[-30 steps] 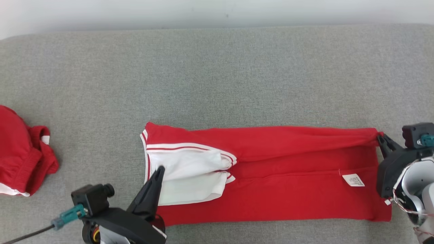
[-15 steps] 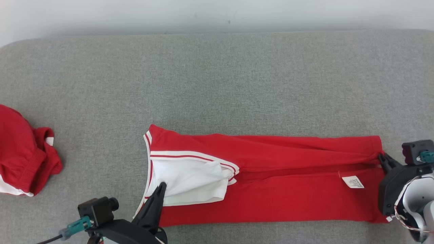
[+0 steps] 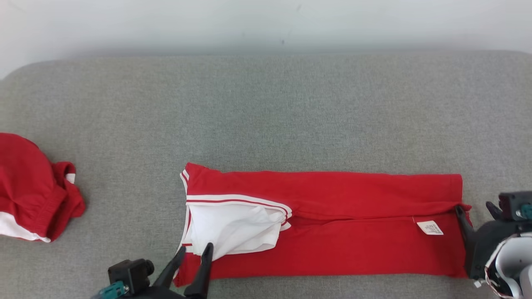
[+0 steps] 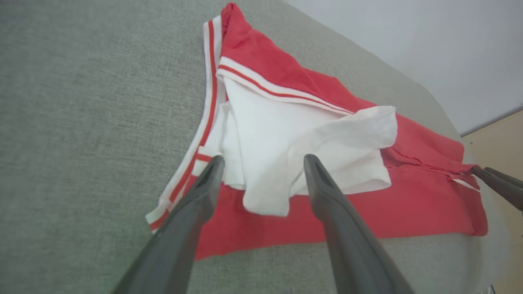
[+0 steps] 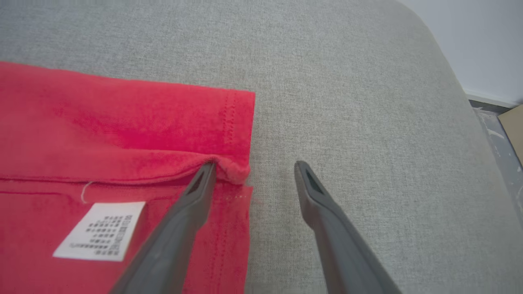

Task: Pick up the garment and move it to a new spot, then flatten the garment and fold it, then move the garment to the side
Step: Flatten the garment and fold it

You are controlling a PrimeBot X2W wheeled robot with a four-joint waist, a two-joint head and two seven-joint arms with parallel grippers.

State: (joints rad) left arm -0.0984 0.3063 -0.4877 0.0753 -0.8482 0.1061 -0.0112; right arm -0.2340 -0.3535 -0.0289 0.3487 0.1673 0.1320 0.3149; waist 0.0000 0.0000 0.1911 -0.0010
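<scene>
Red knit garment with white striped trim (image 3: 332, 195) lies folded long across the frame's lower centre on grey upholstery (image 3: 266, 116). Likely soft, light, limp: pinch all layers at hemmed end corners. Left gripper (image 3: 194, 248) and right gripper (image 3: 474, 206) gape, empty.

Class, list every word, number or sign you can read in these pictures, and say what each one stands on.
White label on the red garment: rows of small print, too blurred to read.
No other writing can be read.
</scene>
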